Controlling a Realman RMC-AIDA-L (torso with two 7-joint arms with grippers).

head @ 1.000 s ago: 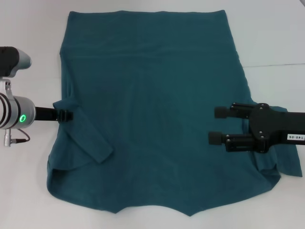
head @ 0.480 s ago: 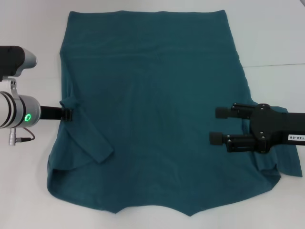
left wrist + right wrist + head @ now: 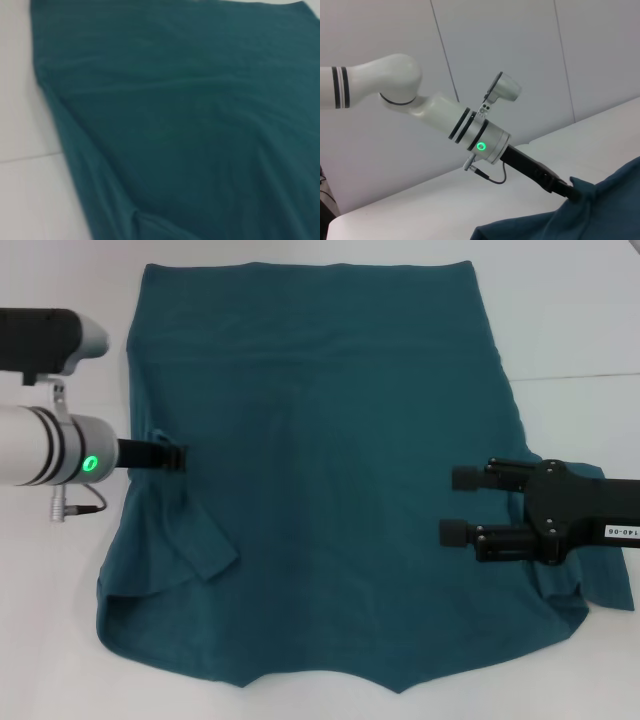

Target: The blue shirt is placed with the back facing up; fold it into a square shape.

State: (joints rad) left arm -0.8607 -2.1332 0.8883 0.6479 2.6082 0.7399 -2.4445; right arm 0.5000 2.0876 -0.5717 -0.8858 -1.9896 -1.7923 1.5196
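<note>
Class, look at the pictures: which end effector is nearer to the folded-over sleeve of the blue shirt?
Left. The left end effector sits just above the folded sleeve of the blue shirt; the right end effector is across it.

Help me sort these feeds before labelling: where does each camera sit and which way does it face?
Head view: looks down on the blue shirt, left gripper and right gripper.
Left wrist view: close over shirt fabric; no robot parts.
Right wrist view: faces across at the left arm lifting the shirt's edge.
Shared: the shirt appears in all three.
</note>
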